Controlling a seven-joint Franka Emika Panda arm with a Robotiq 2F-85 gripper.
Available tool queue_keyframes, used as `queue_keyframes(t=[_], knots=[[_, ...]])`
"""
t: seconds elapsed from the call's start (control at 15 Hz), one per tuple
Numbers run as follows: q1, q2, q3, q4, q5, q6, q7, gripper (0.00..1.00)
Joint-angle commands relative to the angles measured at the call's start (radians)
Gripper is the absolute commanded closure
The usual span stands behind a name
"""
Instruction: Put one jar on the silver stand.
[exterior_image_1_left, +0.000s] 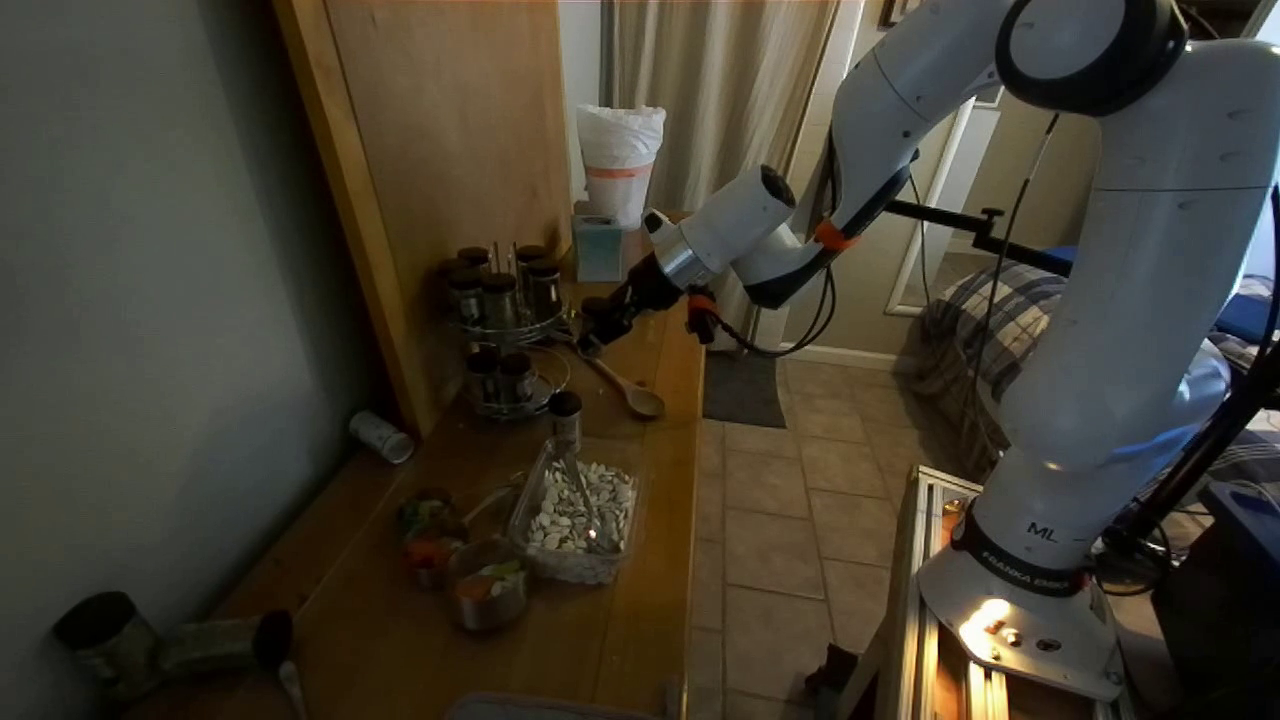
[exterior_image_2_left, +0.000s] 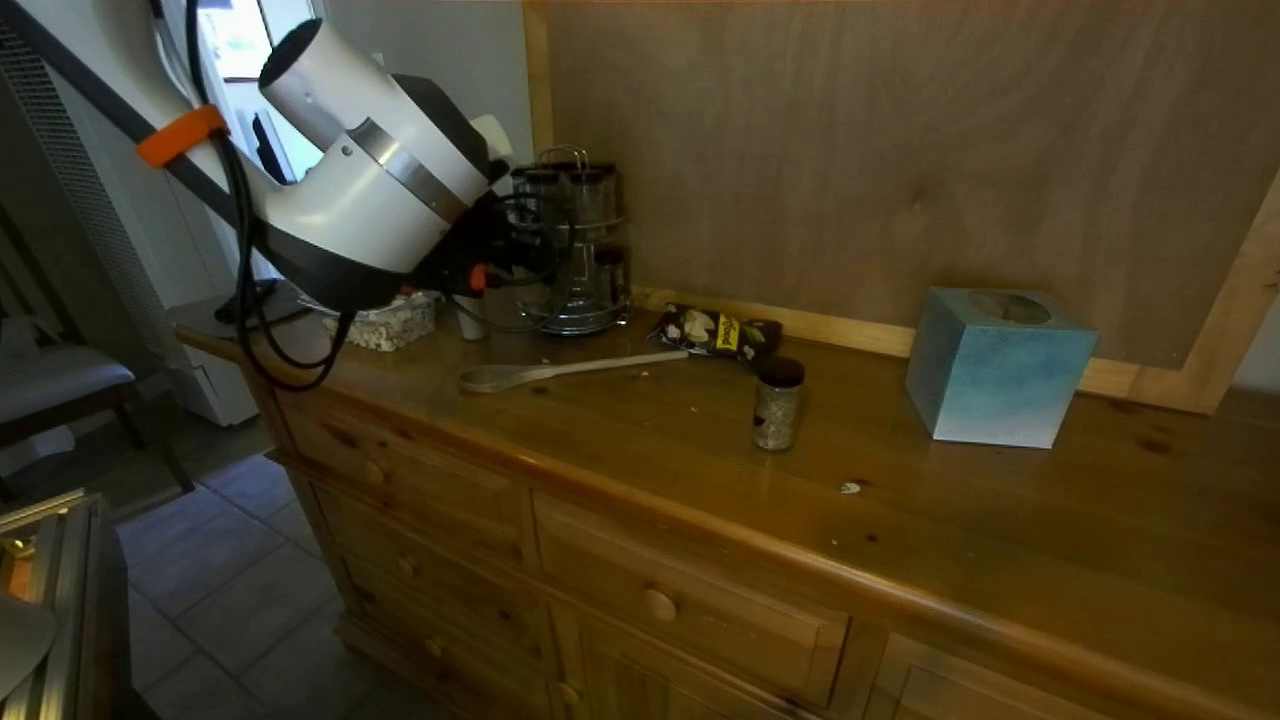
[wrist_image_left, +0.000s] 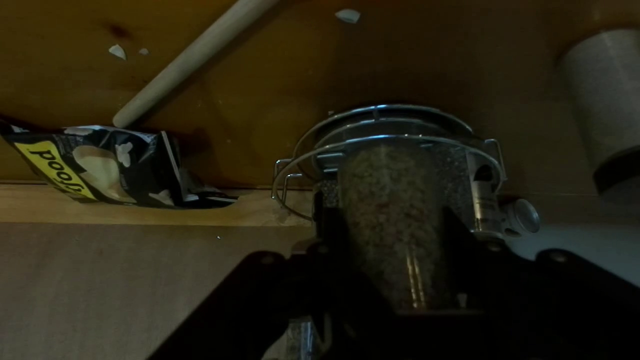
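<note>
Light is dim throughout. Daylight in a window (exterior_image_2_left: 235, 45) burns out white in an exterior view; hard glare strikes the robot base (exterior_image_1_left: 1055, 620). The wrist view is murkiest: the hand (wrist_image_left: 391, 222) shows almost black, the jar (wrist_image_left: 392, 200) looks soft, and the silver stand (wrist_image_left: 395, 136) catches thin bluish glints against a shadowed tabletop (wrist_image_left: 420, 65).

Below your gripper (exterior_image_1_left: 592, 335) runs a knotty pine sideboard (exterior_image_2_left: 1100, 545), its drawers (exterior_image_2_left: 710, 615) facing the tiled floor (exterior_image_1_left: 770, 540). A wood-framed panel (exterior_image_2_left: 870, 170) rises beside the gripper; well apart from it you have a pale curtain (exterior_image_1_left: 720, 90), a plaid-covered bed (exterior_image_1_left: 1000, 310) and a bright window (exterior_image_2_left: 232, 45).
</note>
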Motion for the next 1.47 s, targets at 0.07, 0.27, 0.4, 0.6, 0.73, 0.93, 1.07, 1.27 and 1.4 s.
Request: queue_keyframes(t=[0.07, 0.27, 0.4, 0.6, 0.73, 0.93, 1.07, 1.27, 1.4], knots=[[0.0, 0.0, 0.0, 0.0, 0.0, 0.0, 0.0, 0.52], [0.006, 0.01, 0.005, 0.006, 0.001, 0.001, 0.001, 0.77], [0.015, 0.025, 0.013, 0.012, 0.008, -0.001, -0.003, 0.77], [0.02, 0.043, 0.023, 0.019, 0.015, 0.004, -0.007, 0.77], [0.018, 0.055, 0.028, 0.027, 0.029, 0.004, -0.017, 0.77], [0.008, 0.074, 0.032, 0.042, 0.054, 0.013, -0.044, 0.77], [0.0, 0.09, 0.034, 0.053, 0.086, 0.029, -0.069, 0.77], [-0.002, 0.121, 0.033, 0.065, 0.134, 0.043, -0.119, 0.77], [-0.001, 0.143, 0.032, 0.065, 0.152, 0.048, -0.149, 0.77]])
